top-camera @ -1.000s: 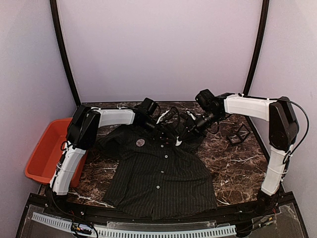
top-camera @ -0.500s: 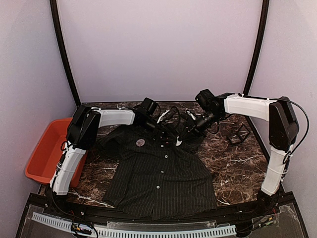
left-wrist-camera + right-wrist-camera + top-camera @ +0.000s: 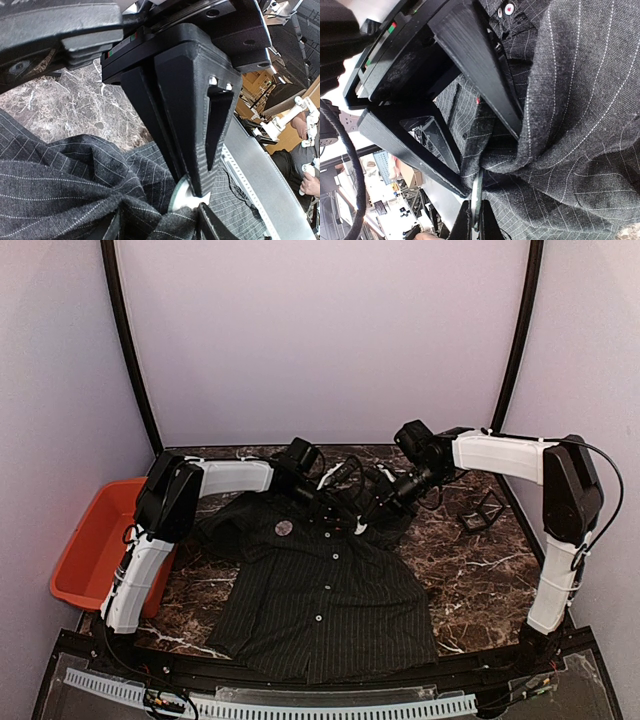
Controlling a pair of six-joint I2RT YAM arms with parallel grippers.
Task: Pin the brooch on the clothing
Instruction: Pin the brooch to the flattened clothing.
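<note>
The clothing, a dark pinstriped shirt with white buttons, lies spread on the marble table, collar toward the back. At the collar both grippers meet. My right gripper is shut on the brooch, a thin pale round disc pressed against a bunched fold. In the right wrist view the brooch shows edge-on between the right fingers. My left gripper is half open around that raised fold of clothing, right beside the brooch. A tiny red tag shows on the cloth.
An orange bin stands off the table's left edge. A black wire-frame cube sits at the right, near the right arm. A small round disc lies on the shirt's chest. A grey slotted rail runs along the near edge.
</note>
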